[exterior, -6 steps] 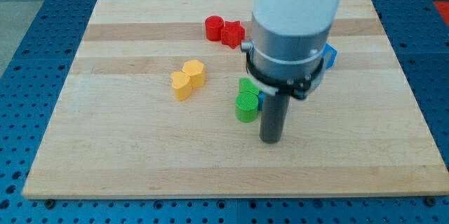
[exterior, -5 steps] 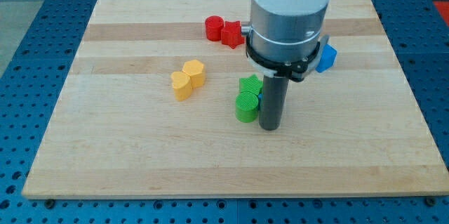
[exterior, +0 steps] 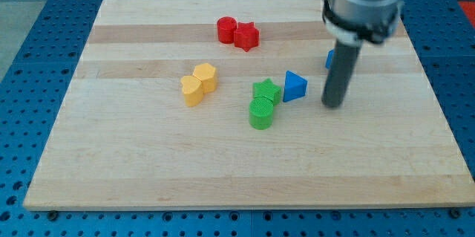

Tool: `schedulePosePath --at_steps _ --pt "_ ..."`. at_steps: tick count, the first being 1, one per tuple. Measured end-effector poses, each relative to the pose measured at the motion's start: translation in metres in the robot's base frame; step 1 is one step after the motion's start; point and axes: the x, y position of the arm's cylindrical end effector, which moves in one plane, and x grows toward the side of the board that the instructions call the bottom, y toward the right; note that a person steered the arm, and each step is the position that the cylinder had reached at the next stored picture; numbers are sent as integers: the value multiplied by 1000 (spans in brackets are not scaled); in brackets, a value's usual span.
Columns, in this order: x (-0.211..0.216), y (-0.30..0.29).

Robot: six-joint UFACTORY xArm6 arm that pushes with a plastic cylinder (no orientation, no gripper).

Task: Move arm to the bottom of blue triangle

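Observation:
The blue triangle [exterior: 294, 86] lies on the wooden board [exterior: 148, 163] right of centre, touching or almost touching the green star [exterior: 265, 90]. My tip [exterior: 333, 105] rests on the board to the right of the triangle and slightly lower, with a small gap between them. A second blue block [exterior: 329, 59] is mostly hidden behind the rod.
A green cylinder [exterior: 260, 113] sits just below the green star. Two yellow blocks [exterior: 199, 83] stand together left of centre. A red cylinder [exterior: 226, 29] and red star [exterior: 246, 36] sit near the view's top.
The arm has swung from just right of the green blocks toward the view's right and up. The blue triangle, hidden behind the arm before, now shows.

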Motion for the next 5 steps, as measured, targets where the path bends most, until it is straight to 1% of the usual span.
schedulePosePath --at_steps 1,2,4,5 --pt "92 -18" --pt "71 -38" --pt "-31 -59" --pt "-57 -59"
